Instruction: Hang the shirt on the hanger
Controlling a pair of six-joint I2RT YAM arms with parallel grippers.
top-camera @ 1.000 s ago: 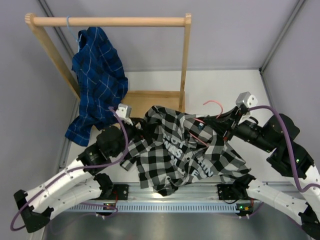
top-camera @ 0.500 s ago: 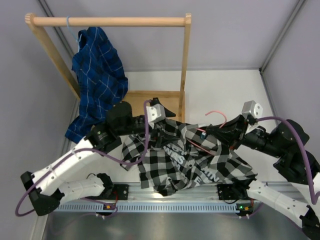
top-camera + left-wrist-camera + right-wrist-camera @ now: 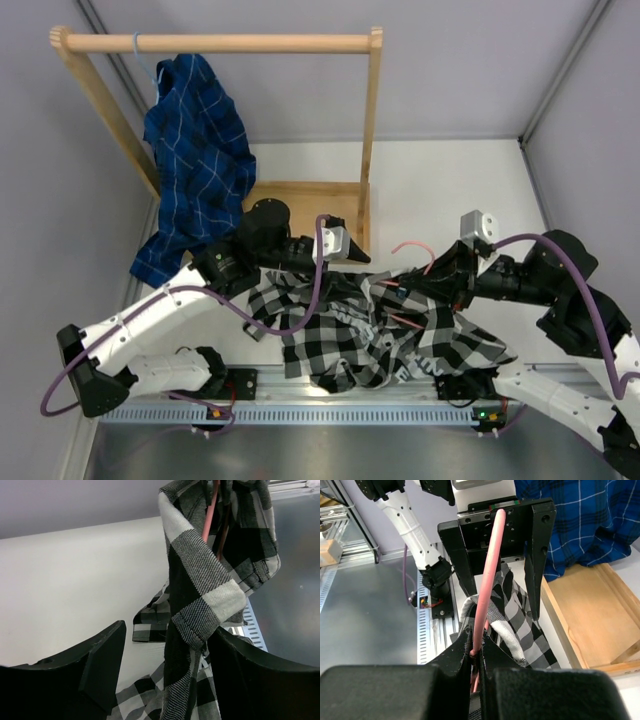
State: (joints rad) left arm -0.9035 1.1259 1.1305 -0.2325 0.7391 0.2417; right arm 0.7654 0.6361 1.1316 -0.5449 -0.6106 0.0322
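Observation:
The black-and-white check shirt (image 3: 345,335) hangs bunched between my arms. The pink wire hanger (image 3: 408,246) is partly inside it, hook sticking out at the back. My right gripper (image 3: 418,288) is shut on the hanger wire (image 3: 487,580), which runs from the right gripper (image 3: 479,652) up toward the left gripper (image 3: 502,600). My left gripper (image 3: 362,262) is open. In the left wrist view a hanging fold of the shirt (image 3: 200,585) passes between the fingers of the left gripper (image 3: 167,630), against the right finger (image 3: 250,670). The pink wire (image 3: 211,510) shows inside the fold.
A wooden clothes rack (image 3: 220,43) stands at the back left with its base board (image 3: 290,200) on the table. A dark blue grid shirt (image 3: 195,150) hangs from it. A metal rail (image 3: 340,410) runs along the near edge. Grey walls close both sides.
My left arm has swung right over the shirt, closer to the right gripper. The right gripper has moved toward the near edge with the hanger. The shirt has bunched up.

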